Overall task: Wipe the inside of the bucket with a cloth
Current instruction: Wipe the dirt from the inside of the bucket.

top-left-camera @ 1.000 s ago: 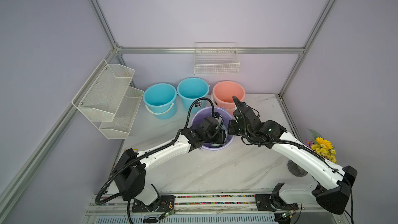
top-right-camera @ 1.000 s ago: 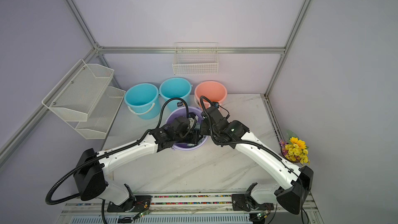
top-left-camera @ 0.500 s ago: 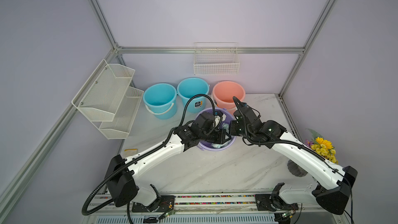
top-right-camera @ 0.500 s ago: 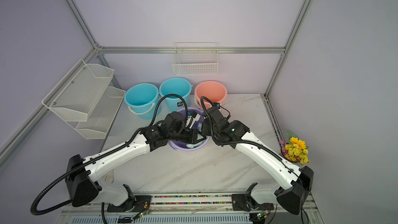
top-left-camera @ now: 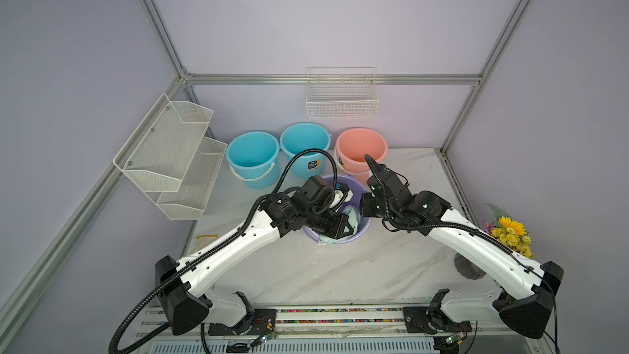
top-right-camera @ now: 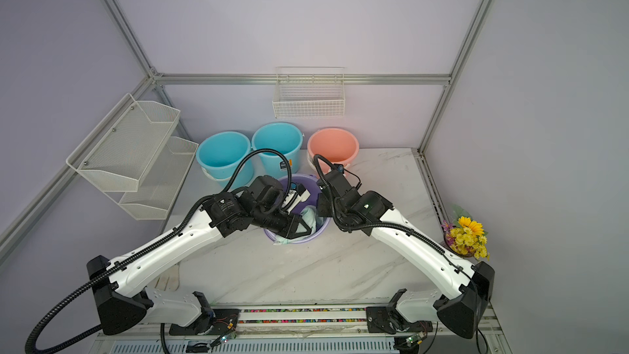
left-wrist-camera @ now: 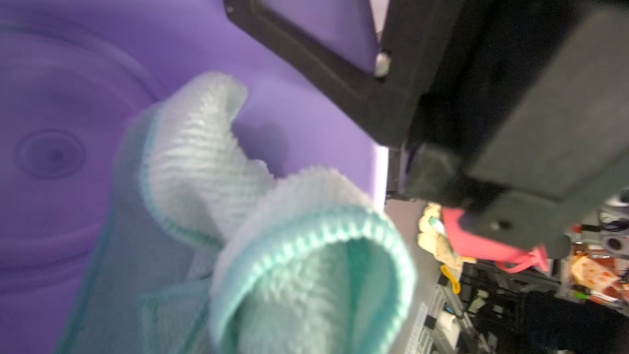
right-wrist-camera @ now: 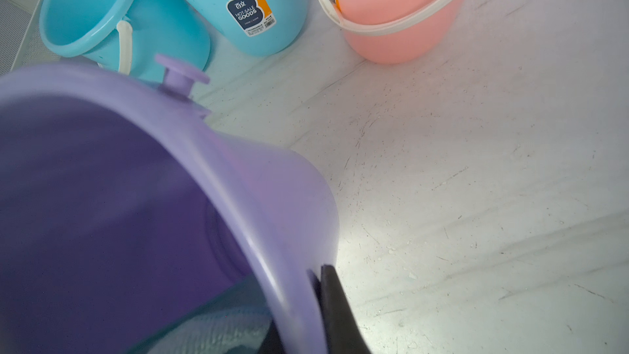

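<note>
The purple bucket (top-left-camera: 361, 232) (top-right-camera: 319, 231) stands mid-table. My left gripper (top-left-camera: 352, 224) (top-right-camera: 304, 228) reaches down inside it, shut on the cloth (top-left-camera: 353, 216) (top-right-camera: 309, 216), a pale mint-green towel. In the left wrist view the cloth (left-wrist-camera: 306, 267) bunches up beside the jaws, and it lies against the bucket's purple inner wall (left-wrist-camera: 102, 63). A corner of the cloth (top-left-camera: 327, 240) hangs over the near rim. My right gripper (top-left-camera: 366, 206) (right-wrist-camera: 303, 328) is shut on the bucket's right rim (right-wrist-camera: 238, 182), with one black finger (right-wrist-camera: 337, 315) outside the wall.
Two blue buckets (top-left-camera: 253, 156) (top-left-camera: 304, 141) and a pink bucket (top-left-camera: 361, 146) stand just behind the purple one. A wire basket (top-left-camera: 342, 103) hangs on the back wall and a mesh shelf (top-left-camera: 170, 154) on the left wall. Flowers (top-left-camera: 509, 234) stand at the right edge. A white glove (top-right-camera: 167, 279) lies near the front left.
My left arm has swung, sweeping the cloth round inside the bucket toward its near left wall. The right gripper has kept its hold on the rim.
</note>
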Robot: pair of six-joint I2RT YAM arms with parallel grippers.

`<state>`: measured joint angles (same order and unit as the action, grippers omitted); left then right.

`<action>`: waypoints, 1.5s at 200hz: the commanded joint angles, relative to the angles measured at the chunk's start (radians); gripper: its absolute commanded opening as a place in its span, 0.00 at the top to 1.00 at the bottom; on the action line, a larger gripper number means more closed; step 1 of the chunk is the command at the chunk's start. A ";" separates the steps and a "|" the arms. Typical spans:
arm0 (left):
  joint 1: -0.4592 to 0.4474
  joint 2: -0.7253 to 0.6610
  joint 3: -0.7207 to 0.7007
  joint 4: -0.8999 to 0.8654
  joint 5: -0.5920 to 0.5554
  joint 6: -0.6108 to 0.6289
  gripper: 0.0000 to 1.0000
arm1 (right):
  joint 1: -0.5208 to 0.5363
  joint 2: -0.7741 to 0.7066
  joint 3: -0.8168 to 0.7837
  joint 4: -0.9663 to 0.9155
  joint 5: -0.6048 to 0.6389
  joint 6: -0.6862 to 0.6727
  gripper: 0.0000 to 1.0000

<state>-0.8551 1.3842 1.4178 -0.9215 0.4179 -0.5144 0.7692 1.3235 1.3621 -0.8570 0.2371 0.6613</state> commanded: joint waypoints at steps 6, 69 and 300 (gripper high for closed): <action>-0.016 0.018 0.092 -0.378 -0.186 0.128 1.00 | -0.011 -0.001 0.017 0.114 0.028 0.029 1.00; -0.015 0.239 0.328 -0.691 -0.704 0.083 1.00 | -0.012 0.007 0.026 0.109 0.015 0.029 1.00; -0.014 0.266 0.302 0.309 0.029 -0.070 1.00 | -0.012 0.004 0.038 0.124 -0.029 0.050 1.00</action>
<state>-0.8307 1.7443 1.7611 -0.8314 0.1081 -0.5171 0.7429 1.3346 1.3632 -0.8097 0.2207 0.6983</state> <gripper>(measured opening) 0.083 0.120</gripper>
